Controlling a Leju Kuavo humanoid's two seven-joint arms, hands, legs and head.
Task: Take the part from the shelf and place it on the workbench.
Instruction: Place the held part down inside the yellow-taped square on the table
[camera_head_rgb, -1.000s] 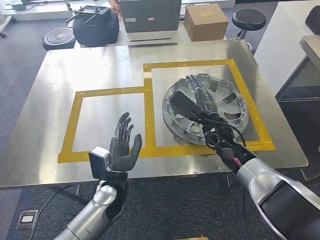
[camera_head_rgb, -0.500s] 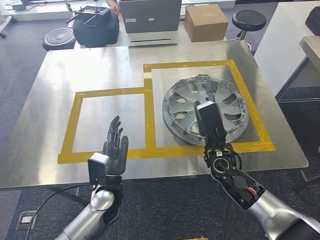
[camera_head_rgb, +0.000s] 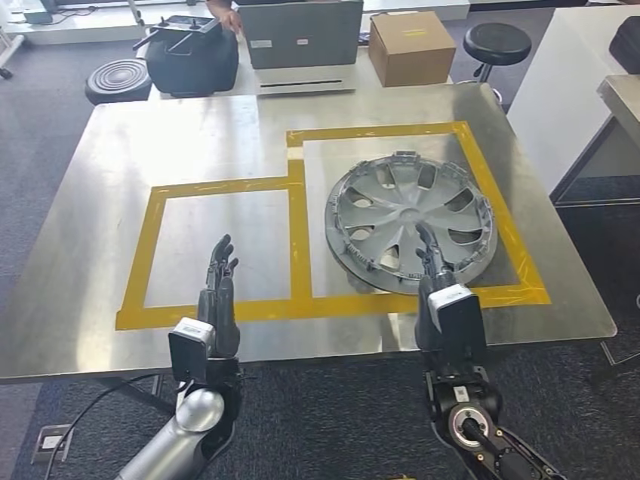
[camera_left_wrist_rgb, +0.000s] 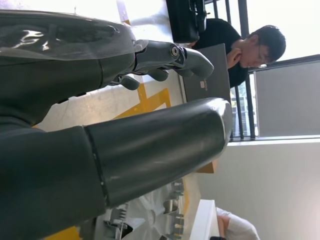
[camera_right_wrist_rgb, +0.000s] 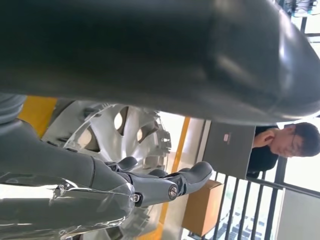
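The part is a silver wheel cover (camera_head_rgb: 411, 220). It lies flat inside the right yellow-taped rectangle (camera_head_rgb: 460, 133) on the steel workbench (camera_head_rgb: 121, 160). My right hand (camera_head_rgb: 436, 278) hangs at the near rim of the cover with its fingers straight and apart, holding nothing. The right wrist view shows the wheel cover (camera_right_wrist_rgb: 124, 130) behind those fingers (camera_right_wrist_rgb: 166, 182). My left hand (camera_head_rgb: 217, 295) stands open over the near edge of the left taped rectangle (camera_head_rgb: 155, 195), fingers pointing up and empty. In the left wrist view the thumb (camera_left_wrist_rgb: 151, 145) and fingers (camera_left_wrist_rgb: 166, 55) are spread.
Behind the workbench stand a grey case (camera_head_rgb: 302, 35), a cardboard box (camera_head_rgb: 411, 45), a black bag (camera_head_rgb: 189, 55) and two round stools (camera_head_rgb: 117, 75). A person (camera_left_wrist_rgb: 245, 50) sits beyond the far edge. A white table (camera_head_rgb: 573, 90) is at the right.
My right hand has let go of the wheel cover and drawn back from its centre to its near rim. The left hand has pulled back slightly towards me and turned edge-on.
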